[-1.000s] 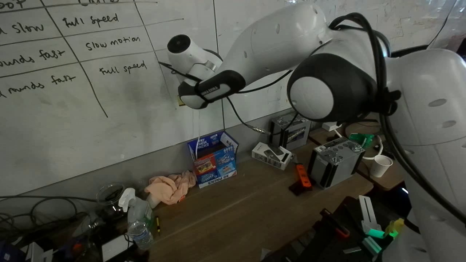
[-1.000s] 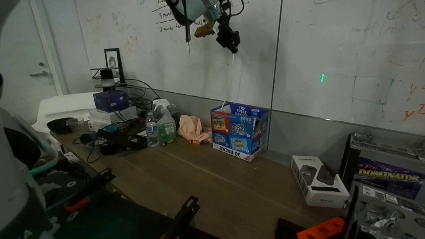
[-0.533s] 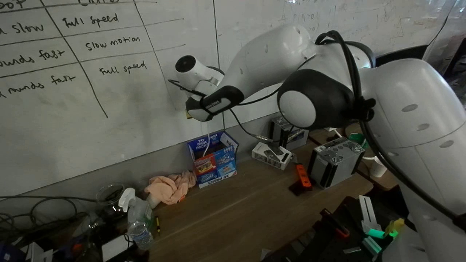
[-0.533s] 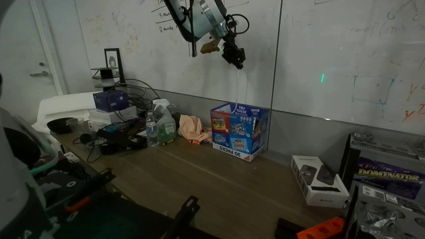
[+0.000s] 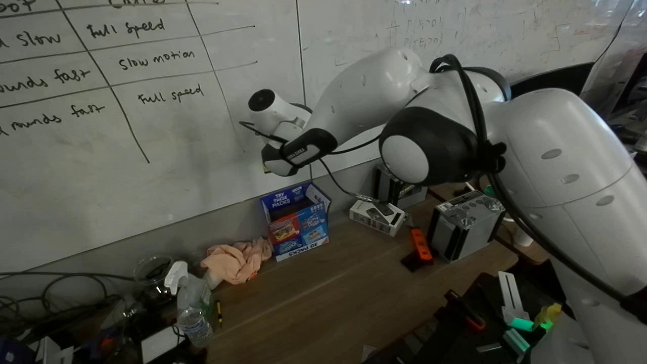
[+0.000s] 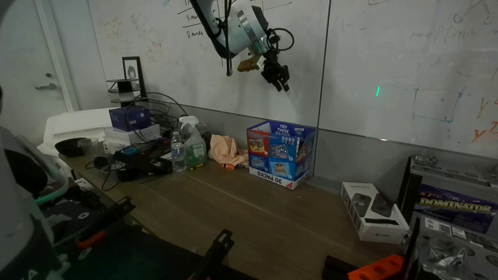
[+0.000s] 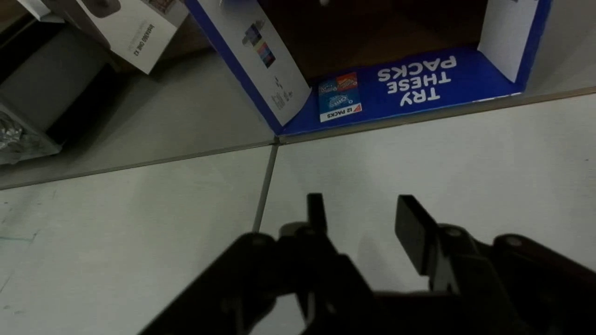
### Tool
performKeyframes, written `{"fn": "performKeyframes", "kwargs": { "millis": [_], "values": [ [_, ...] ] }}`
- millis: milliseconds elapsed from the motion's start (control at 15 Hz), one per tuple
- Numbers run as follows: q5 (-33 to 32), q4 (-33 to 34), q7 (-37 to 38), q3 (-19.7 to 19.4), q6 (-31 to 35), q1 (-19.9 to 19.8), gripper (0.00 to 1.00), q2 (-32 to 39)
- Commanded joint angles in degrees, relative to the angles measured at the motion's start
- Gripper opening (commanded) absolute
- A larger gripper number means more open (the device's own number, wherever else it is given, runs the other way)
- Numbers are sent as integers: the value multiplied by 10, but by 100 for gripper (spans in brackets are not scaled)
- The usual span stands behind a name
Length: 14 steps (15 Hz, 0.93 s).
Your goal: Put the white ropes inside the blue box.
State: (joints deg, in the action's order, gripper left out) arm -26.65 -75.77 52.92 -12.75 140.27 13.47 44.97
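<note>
Dimly, a white speck (image 7: 324,2) shows inside the blue box (image 7: 370,95).

In an exterior view, your gripper (image 6: 283,90) hangs before the whiteboard (image 6: 389,66) with its jaws parted, higher than the blue cardboard snack box (image 6: 277,155) and well apart from it. You see the box standing open-topped on the wooden table (image 6: 253,210), a peach cloth (image 6: 225,151) just beside it, then a green-filled spray bottle (image 6: 195,147) and a water bottle (image 6: 178,153).
</note>
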Motion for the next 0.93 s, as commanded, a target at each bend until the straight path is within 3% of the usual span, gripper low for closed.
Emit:
{"fn": "performKeyframes", "kwargs": {
  "millis": [0,200,600,867],
  "values": [
    [40,11,-79,23,-32,-21,77,-1],
    [85,-25,-207,62,-79,-53,100,-48],
    [154,-115,-424,91,-224,-97,100,-196],
    [150,-224,-503,94,-241,-118,100,-319]
  ]
}}
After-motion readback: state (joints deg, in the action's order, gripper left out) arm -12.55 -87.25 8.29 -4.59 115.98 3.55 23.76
